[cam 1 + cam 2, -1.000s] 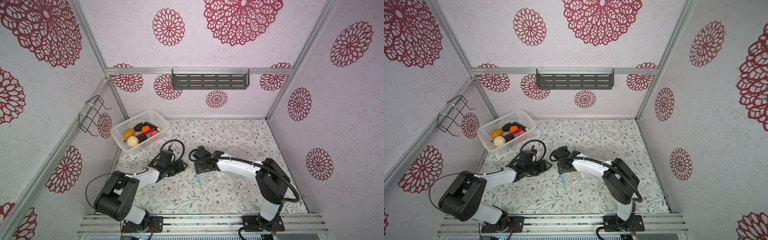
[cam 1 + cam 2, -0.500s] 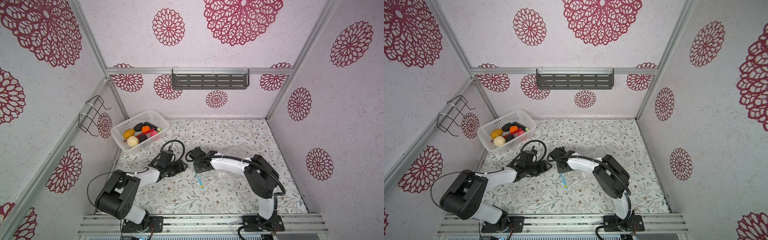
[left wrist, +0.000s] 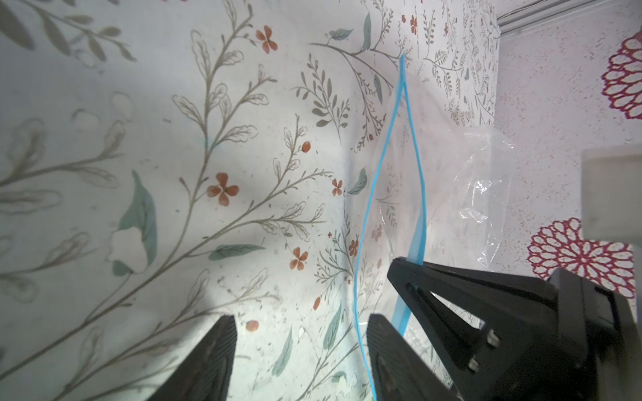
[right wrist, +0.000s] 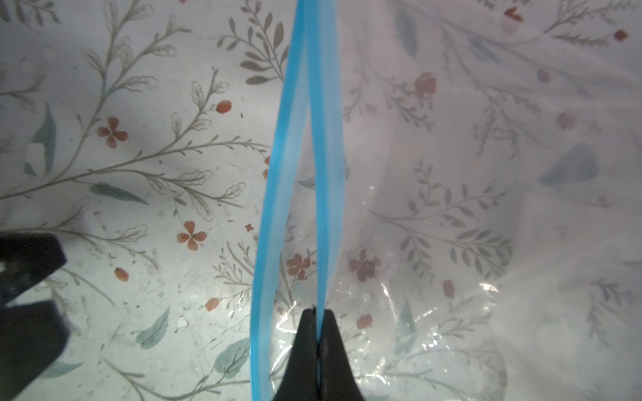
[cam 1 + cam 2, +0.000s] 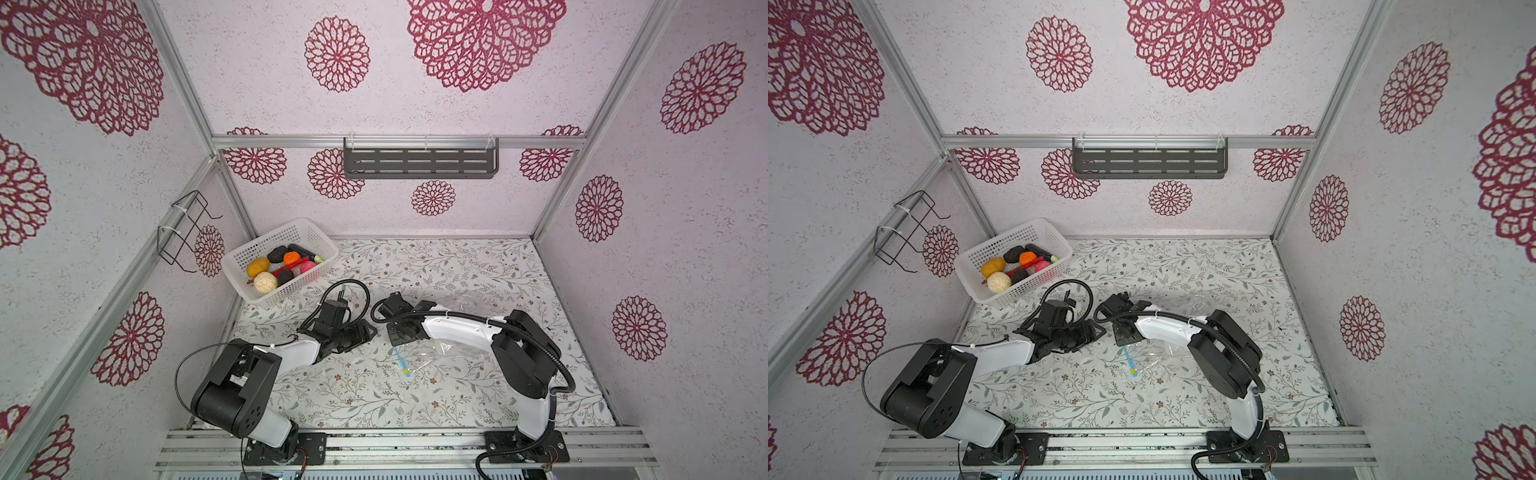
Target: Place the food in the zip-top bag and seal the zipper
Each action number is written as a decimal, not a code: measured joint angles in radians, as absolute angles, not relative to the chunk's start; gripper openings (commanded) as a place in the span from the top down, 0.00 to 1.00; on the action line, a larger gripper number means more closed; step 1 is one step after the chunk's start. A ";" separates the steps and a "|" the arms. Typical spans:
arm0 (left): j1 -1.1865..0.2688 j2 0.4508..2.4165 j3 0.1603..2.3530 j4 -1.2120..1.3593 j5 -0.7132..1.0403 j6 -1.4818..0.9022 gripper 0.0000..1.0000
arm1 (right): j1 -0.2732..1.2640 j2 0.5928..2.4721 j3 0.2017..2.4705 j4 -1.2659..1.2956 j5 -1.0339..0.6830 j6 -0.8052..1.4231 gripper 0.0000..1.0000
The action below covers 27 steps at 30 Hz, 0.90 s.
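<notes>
Gripping: right gripper clenched on one lip of the zipper
left gripper: jaws apart, empty, other lip just beside one finger
zip-top bag: on the table, mouth parted, empty
food: all in the basket
to do: filling, sealing

Right pincer pinches a zipper lip beside left pincer's spread fingers.

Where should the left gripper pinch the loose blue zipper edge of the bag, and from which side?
Probably pinch the loose zipper edge at mid-length, where it bows furthest from the edge clamped by the shut right gripper. Come from outside the mouth, the open left gripper straddling the thin strip; the gap admits one finger.
</notes>
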<state>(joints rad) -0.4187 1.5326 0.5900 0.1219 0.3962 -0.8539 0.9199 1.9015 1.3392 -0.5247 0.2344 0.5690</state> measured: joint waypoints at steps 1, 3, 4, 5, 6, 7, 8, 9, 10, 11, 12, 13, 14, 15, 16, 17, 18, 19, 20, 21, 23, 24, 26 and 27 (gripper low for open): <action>-0.426 1.533 0.593 0.127 0.401 -0.857 0.41 | 0.919 1.885 1.333 -0.524 0.231 0.570 1.00; -0.443 1.540 0.604 0.143 0.414 -0.864 0.43 | 0.916 1.848 1.321 -0.521 0.217 0.576 1.00; -0.453 1.544 0.612 0.154 0.421 -0.865 0.44 | 0.912 1.828 1.315 -0.519 0.205 0.577 1.00; -0.462 1.547 0.620 0.165 0.428 -0.868 0.45 | 0.908 1.808 1.309 -0.519 0.196 0.579 1.00; -0.468 1.548 0.626 0.175 0.434 -0.870 0.45 | 0.903 1.791 1.305 -0.518 0.186 0.580 1.00; -0.475 1.549 0.633 0.184 0.439 -0.871 0.45 | 0.897 1.773 1.299 -0.514 0.178 0.585 1.00; -0.480 1.549 0.640 0.191 0.442 -0.873 0.45 | 0.893 1.758 1.295 -0.512 0.174 0.588 1.00; -0.485 1.549 0.646 0.199 0.445 -0.873 0.45 | 0.888 1.741 1.287 -0.506 0.167 0.593 1.00; -0.488 1.549 0.652 0.204 0.448 -0.875 0.45 | 0.883 1.724 1.278 -0.501 0.159 0.596 1.00; -0.492 1.549 0.657 0.208 0.450 -0.876 0.45 | 0.879 1.711 1.271 -0.497 0.152 0.601 1.00; -0.495 1.550 0.662 0.213 0.453 -0.876 0.45 | 0.876 1.697 1.263 -0.494 0.148 0.604 1.00; -0.500 1.551 0.669 0.217 0.456 -0.877 0.45 | 0.873 1.686 1.256 -0.493 0.144 0.606 1.00; -0.503 1.554 0.673 0.221 0.459 -0.879 0.45 | 0.873 1.676 1.250 -0.492 0.143 0.611 1.00; -0.507 1.557 0.682 0.225 0.461 -0.881 0.45 | 0.870 1.666 1.245 -0.492 0.140 0.614 1.00; -0.512 1.561 0.690 0.228 0.462 -0.883 0.45 | 0.868 1.659 1.241 -0.492 0.135 0.615 1.00; -0.516 1.565 0.698 0.228 0.463 -0.884 0.45 | 0.867 1.654 1.239 -0.491 0.134 0.620 1.00; -0.521 1.570 0.707 0.229 0.464 -0.884 0.45 | 0.867 1.650 1.237 -0.490 0.131 0.621 1.00; -0.526 1.574 0.716 0.230 0.464 -0.884 0.45 | 0.867 1.646 1.234 -0.490 0.127 0.622 1.00; -0.530 1.579 0.724 0.232 0.465 -0.884 0.45 | 0.867 1.644 1.232 -0.491 0.126 0.622 1.00; -0.534 1.585 0.735 0.233 0.466 -0.884 0.46 | 0.866 1.642 1.232 -0.491 0.126 0.622 1.00; -0.539 1.601 0.754 0.233 0.469 -0.884 0.49 | 0.865 1.640 1.232 -0.491 0.124 0.622 1.00; -0.540 1.612 0.764 0.233 0.471 -0.884 0.53 | 0.864 1.637 1.232 -0.491 0.122 0.622 1.00; -0.541 1.631 0.781 0.231 0.476 -0.885 0.62 | 0.863 1.629 1.232 -0.491 0.118 0.622 1.00; -0.541 1.640 0.789 0.227 0.480 -0.884 0.66 | 0.862 1.624 1.232 -0.491 0.118 0.622 1.00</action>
